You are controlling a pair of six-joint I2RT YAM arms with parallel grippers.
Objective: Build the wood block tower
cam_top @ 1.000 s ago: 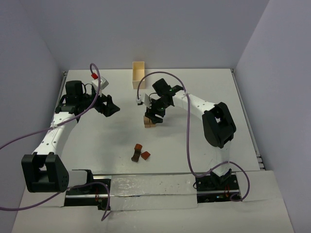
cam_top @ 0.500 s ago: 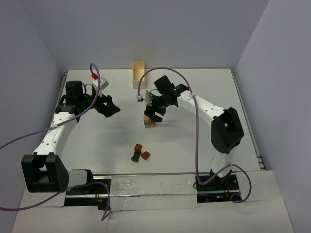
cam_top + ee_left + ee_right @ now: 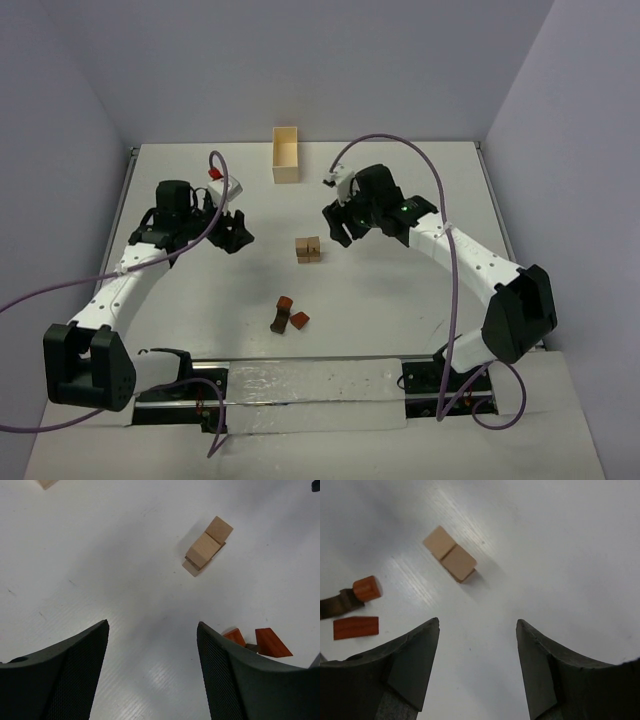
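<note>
The stack of light tan wooden cubes (image 3: 308, 249) is sitting on the white tabletop (image 3: 400, 300). Reddish-brown wooden pieces (image 3: 289, 317) are lying near it. Judged light, rigid and smooth, with flat opposite faces offering the hold. The left gripper (image 3: 152, 624) and right gripper (image 3: 477, 621) are flanking the stack, fingers spread wide, empty.

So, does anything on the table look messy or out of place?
Nothing broken or spilled. The tan blocks sit slightly askew on their lower layer, and the reddish pieces lie loose, apart from that stack.

stacked blocks (image 3: 308, 249) central, loose pieces (image 3: 288, 316) in front, box (image 3: 286, 156) behind at far edge
</note>
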